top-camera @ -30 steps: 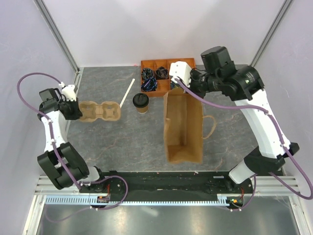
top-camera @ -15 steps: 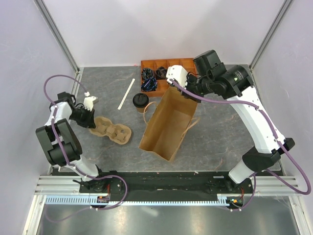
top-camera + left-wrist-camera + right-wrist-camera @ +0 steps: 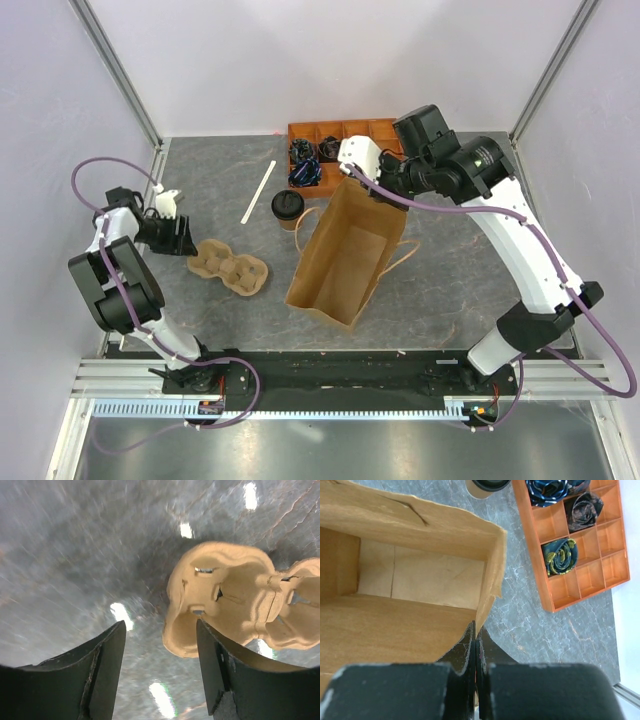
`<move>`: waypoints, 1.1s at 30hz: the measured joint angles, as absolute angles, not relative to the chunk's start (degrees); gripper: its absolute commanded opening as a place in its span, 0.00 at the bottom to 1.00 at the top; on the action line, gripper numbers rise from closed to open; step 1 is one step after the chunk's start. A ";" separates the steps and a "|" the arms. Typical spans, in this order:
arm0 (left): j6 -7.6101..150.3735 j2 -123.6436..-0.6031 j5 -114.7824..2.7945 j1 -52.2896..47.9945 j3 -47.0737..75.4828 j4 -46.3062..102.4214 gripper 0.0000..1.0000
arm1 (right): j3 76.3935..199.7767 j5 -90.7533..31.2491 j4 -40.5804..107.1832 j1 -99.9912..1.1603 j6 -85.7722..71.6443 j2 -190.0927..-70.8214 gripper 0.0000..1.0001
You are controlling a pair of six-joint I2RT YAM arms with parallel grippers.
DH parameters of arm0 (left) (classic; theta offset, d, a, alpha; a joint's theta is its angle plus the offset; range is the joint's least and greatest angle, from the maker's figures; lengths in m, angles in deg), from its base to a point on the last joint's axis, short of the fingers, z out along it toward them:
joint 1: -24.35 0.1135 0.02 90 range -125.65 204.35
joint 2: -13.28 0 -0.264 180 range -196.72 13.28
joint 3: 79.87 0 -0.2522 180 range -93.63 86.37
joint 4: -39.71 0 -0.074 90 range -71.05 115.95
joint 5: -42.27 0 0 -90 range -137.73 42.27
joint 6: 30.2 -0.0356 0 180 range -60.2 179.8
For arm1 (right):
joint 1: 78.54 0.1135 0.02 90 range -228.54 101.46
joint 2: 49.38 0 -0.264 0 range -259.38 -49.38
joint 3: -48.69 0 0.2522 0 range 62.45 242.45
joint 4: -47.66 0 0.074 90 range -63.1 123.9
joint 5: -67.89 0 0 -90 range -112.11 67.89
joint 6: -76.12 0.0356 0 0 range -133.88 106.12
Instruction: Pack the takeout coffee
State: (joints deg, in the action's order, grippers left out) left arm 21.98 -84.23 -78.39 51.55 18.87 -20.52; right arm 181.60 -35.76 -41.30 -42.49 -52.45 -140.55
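Note:
The takeout coffee (image 3: 288, 208), a small brown cup with a black lid, stands on the table between the cup carrier (image 3: 230, 268) and the paper bag (image 3: 350, 255). My left gripper (image 3: 180, 237) is open just left of the carrier, holding nothing. In the left wrist view the carrier (image 3: 235, 600) lies beyond and right of the open left gripper (image 3: 160, 625). My right gripper (image 3: 352, 165) is shut on the bag's far rim. The right wrist view shows the right gripper (image 3: 475, 627) pinching that rim, the bag's (image 3: 395, 620) empty inside and the coffee (image 3: 487, 486) at the top edge.
An orange divided tray (image 3: 303, 133) with dark bundles sits at the back, just behind the bag's rim and the coffee; in the right wrist view the tray (image 3: 570, 587) is right of the bag. A thin white stick (image 3: 258, 190) lies left of the coffee. The bag's handle (image 3: 400, 255) sticks out right.
My left gripper dragged the carrier nearer and rightward, then opened and let it go. My right gripper swung the bag to a slant, its base shifting left.

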 measured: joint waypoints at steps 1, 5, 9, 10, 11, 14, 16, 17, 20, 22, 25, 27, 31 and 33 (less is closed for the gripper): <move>23.03 -84.17 -78.43 51.90 19.81 -20.11 0.65 | 180.73 -35.76 -40.89 -42.49 -52.66 -140.25 0.00; 25.58 -84.10 -78.67 52.86 24.05 -18.43 0.57 | 177.65 -36.55 -39.49 -42.49 -53.34 -138.54 0.04; 26.35 -84.10 -80.11 53.00 25.19 -18.10 0.52 | 172.56 -37.14 -35.97 -42.49 -54.17 -134.28 0.04; 26.39 -84.10 -80.46 53.00 25.19 -17.88 0.52 | 171.51 -37.20 -35.29 -42.49 -54.54 -133.10 0.03; 26.42 -84.10 -80.84 53.00 25.19 -17.49 0.52 | 170.68 -37.29 -34.81 -42.49 -55.18 -131.96 0.00; 26.57 -84.12 -81.16 53.00 25.16 -16.48 0.54 | 169.60 -37.57 -33.67 -42.49 -56.84 -129.54 0.00; 26.66 -84.32 -81.32 53.00 25.08 -16.00 0.54 | 169.71 -38.21 -33.32 -42.49 -57.60 -128.82 0.00; 26.74 -84.49 -81.32 53.00 24.94 -15.87 0.52 | 169.95 -38.73 -33.41 -42.49 -57.91 -128.84 0.00; 27.07 -85.19 -81.32 53.00 24.29 -15.56 0.44 | 170.28 -40.15 -33.41 -42.49 -58.83 -129.34 0.00; 27.22 -85.59 -81.29 53.00 24.07 -15.34 0.38 | 170.50 -40.74 -33.54 -42.49 -59.37 -129.95 0.00; 27.44 -85.70 -81.32 53.00 24.07 -15.41 0.19 | 171.40 -41.57 -33.91 -42.49 -60.01 -131.37 0.00; 27.51 -85.70 -81.40 53.00 24.07 -15.50 0.07 | 172.23 -41.79 -34.24 -42.49 -60.27 -132.33 0.00; 27.66 -83.90 -81.77 52.97 23.96 -16.18 0.02 | 174.52 -42.19 -34.48 -42.49 -60.40 -134.21 0.00; 27.60 -80.82 -82.28 52.82 22.87 -17.92 0.02 | 175.37 -42.78 -34.53 -42.49 -60.27 -134.74 0.00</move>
